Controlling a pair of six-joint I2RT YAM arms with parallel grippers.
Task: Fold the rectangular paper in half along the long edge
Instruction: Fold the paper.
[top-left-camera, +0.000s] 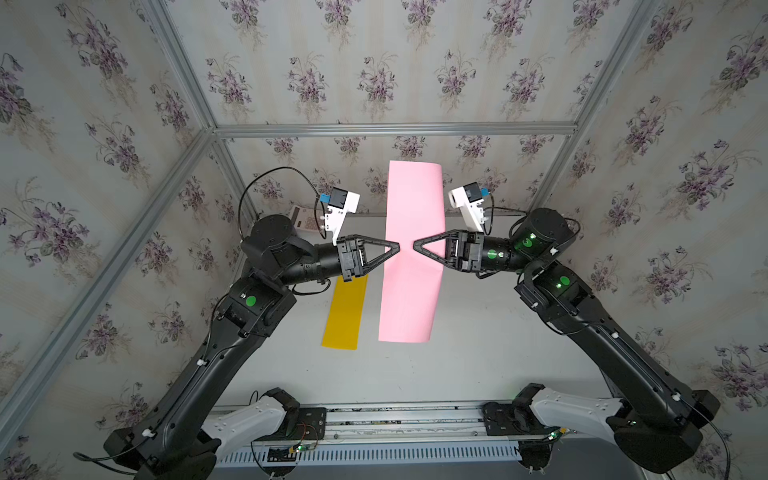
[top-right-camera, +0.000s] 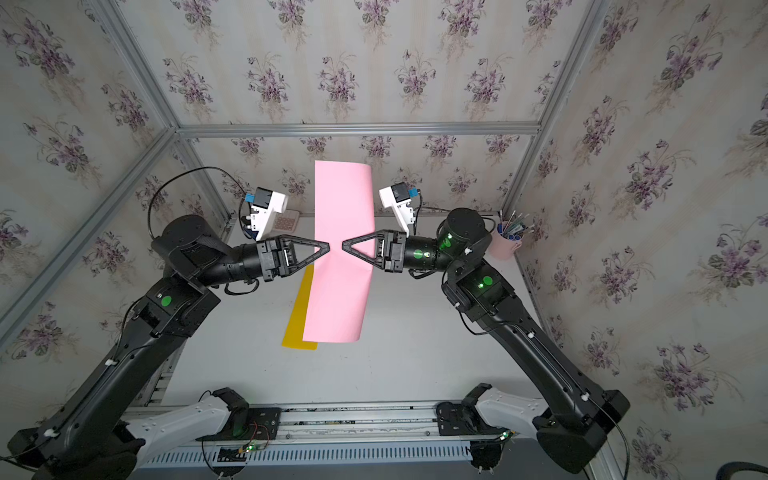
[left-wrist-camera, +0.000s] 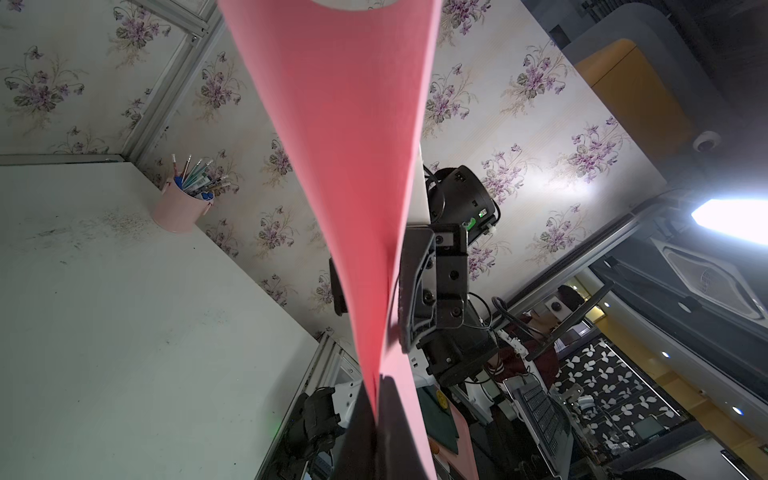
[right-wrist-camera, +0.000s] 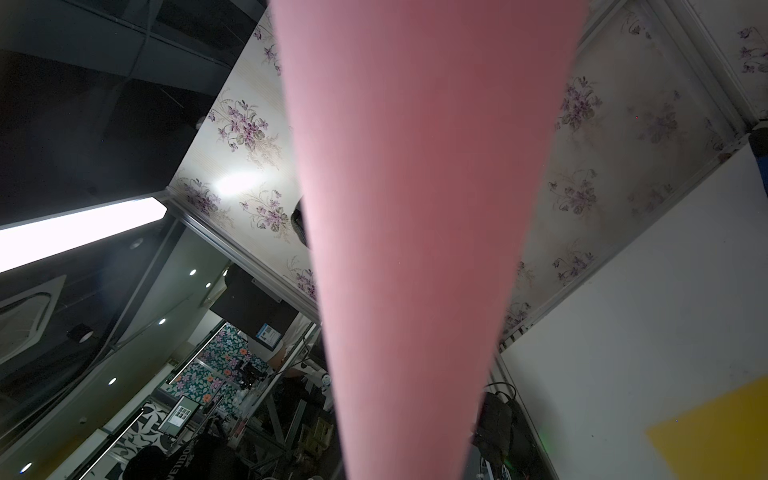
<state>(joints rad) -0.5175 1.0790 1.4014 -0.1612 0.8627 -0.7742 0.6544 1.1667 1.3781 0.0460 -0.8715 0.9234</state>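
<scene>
top views both show the white table (top-left-camera: 478, 353) with the pink paper (top-left-camera: 411, 199) held in the air above it, between the two arms. its long side runs from the robot's side towards the back wall. a yellow sheet (top-left-camera: 345, 311) lies flat on the table, beside and below it. the pink paper is bowed, not flat, and it narrows like a waist where it is pinched. i see no sharp crease, so i judge that the fold is not yet made.

to do this step well, the two long edges should lie exactly one upon the other along the whole length before any pressing, because the free ends hang loose and can twist. both arms should move together and slowly, so that the thin sheet does not slip or tear at the pinch. pressing the crease on the table seems safer than in the air.

the left gripper (top-left-camera: 398, 248) has its jaws fully together on the left long edge of the pink paper, near mid-length. the left wrist view shows the sheet coming out between its fingertips (left-wrist-camera: 357, 432). the right gripper (top-left-camera: 415, 245) reaches in from the opposite side, tip nearly facing tip, and its jaws are also closed with the pink paper between them. in the right wrist view the sheet hides the fingertips.
</scene>
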